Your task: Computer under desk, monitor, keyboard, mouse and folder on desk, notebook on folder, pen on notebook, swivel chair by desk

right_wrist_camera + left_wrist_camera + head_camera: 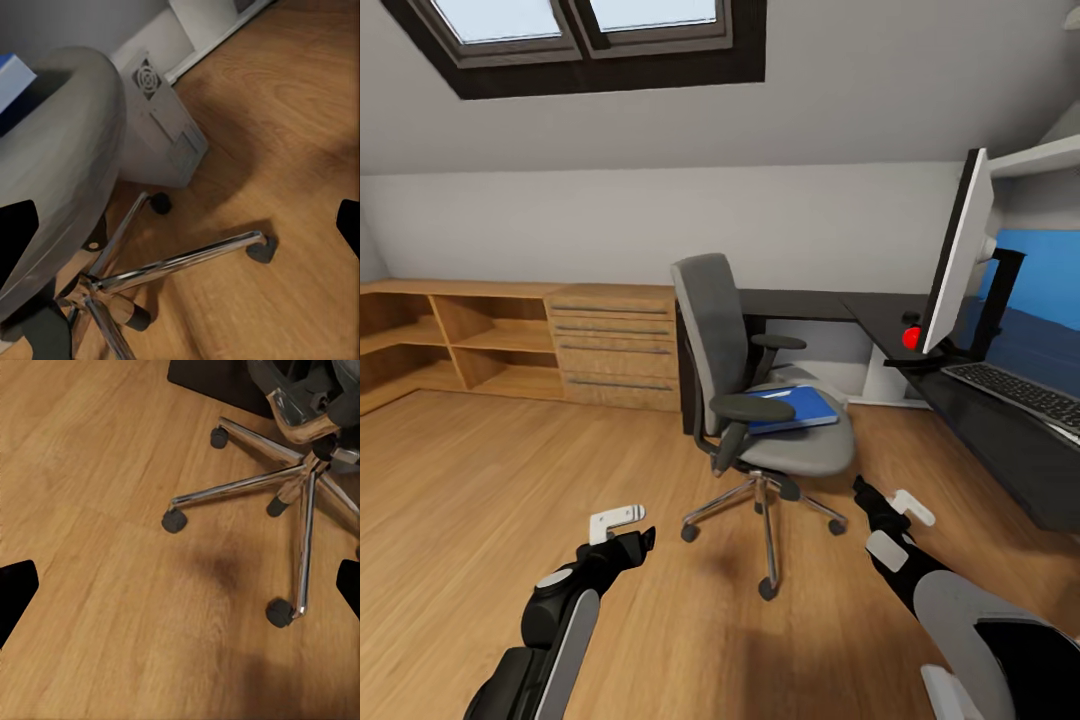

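- The left gripper [638, 541], black-fingered on a black and white arm, hangs low over the light wood floor [480, 500] with nothing in it; in its wrist view the two dark fingertips sit at opposite edges of the picture, so the jaws stand wide apart.
- The right gripper [860, 492] is likewise empty and spread, hanging just off the front edge of the chair seat.
- Between and beyond them stands the grey upholstered swivel chair [715, 330] on its chrome five-star base, well apart from the long black-topped desk [880, 320] at the right.
- The flat bright blue folder [800, 407] lies on the seat, partly behind the near black armrest.
- Past the chair, the right wrist view shows the light grey boxy computer tower [161, 127] on the floor.
- On the desk stand the thin flat monitor [958, 250], seen nearly edge-on, and the slim silver-grey keyboard [1020, 392] beside it.
- The step looks to be fetching the folder: I'd bring the right gripper in from the open front of the seat, clear of the armrest, and pinch the folder's near edge rather than press down on the cushion.
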Robot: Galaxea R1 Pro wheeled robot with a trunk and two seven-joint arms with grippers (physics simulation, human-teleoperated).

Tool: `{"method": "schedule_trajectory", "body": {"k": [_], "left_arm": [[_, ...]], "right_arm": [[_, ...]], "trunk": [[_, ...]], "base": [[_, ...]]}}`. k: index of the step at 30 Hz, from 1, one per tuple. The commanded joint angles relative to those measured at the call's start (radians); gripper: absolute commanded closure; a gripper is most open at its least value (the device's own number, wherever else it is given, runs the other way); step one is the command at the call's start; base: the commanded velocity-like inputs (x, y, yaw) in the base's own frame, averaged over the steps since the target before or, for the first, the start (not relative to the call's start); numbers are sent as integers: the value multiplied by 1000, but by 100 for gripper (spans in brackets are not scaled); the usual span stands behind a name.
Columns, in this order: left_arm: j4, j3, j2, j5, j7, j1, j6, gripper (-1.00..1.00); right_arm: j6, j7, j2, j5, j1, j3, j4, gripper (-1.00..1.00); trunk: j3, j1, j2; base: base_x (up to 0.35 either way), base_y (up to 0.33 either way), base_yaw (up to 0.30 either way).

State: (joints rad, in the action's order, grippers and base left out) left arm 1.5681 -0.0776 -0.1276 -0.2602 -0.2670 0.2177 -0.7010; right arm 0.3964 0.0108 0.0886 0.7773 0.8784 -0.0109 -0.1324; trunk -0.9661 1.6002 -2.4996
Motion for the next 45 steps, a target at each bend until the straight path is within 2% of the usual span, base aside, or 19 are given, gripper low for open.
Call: {"method": "schedule_trajectory", "body": {"k": [1,18,28,33,45], "left_arm": [[1,-1,1,-11,-9,0,-3,-100],[1,-1,5,-11,-8,1,-3,-100],[1,0,5,-11,-8,1,-3,-100],[1,0,5,-11,-9,1,-3,-100],[1,1,5,-12,-9,1,-3,-100]], "right_arm": [[2,0,0,2,1,-1,0,-100],[1,0,-1,2,1,1,-7,-100],[2,1,9,-1,1,0,-8,-100],[8,-2,28,-1,1,-1,-9,-100],[11,0,30,-3,1,-3,-8,-100]], "trunk": [[-1,0,0],[-1,0,0],[-1,0,0],[-1,0,0],[-1,0,0]], "base": [[0,0,-75],[24,0,-6],[280,0,0],[312,0,0],[235,0,0]]}}
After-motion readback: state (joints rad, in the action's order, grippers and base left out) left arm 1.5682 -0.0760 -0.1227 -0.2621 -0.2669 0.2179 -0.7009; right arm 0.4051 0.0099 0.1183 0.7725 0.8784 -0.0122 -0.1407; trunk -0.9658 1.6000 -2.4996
